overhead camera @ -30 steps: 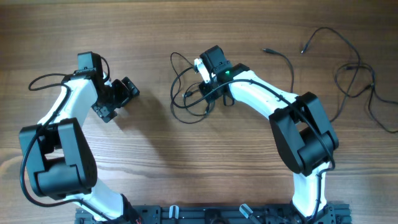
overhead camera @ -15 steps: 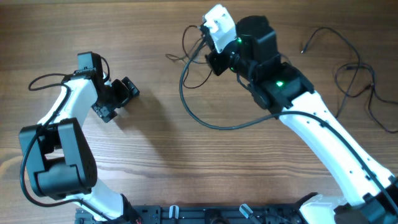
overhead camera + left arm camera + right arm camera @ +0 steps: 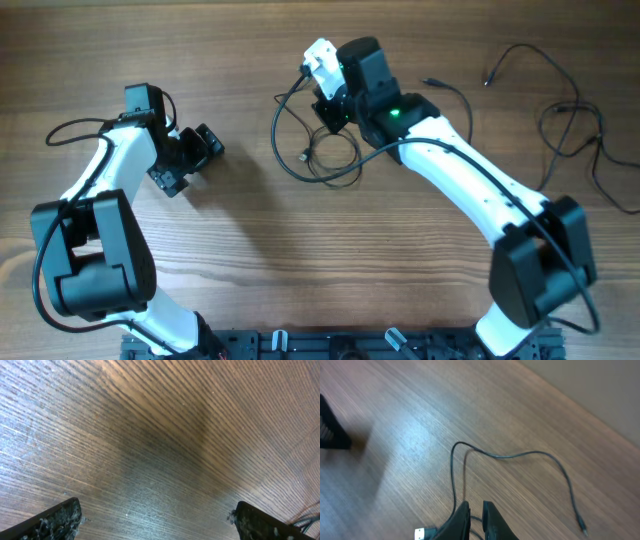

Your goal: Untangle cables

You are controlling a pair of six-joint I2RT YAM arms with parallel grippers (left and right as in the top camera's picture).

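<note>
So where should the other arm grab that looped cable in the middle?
Probably the left arc of the looped cable: a single strand clear of the crossings, facing the open left gripper. Come down from above on that side; the right gripper pinches its top.

Robot lab; two arms [image 3: 452,172] at wooden table [image 3: 250,262].

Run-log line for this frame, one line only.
stage: untangling | left end effector: open, empty | right end effector: shut on cable, centre | loose cables: far right, untouched
</note>
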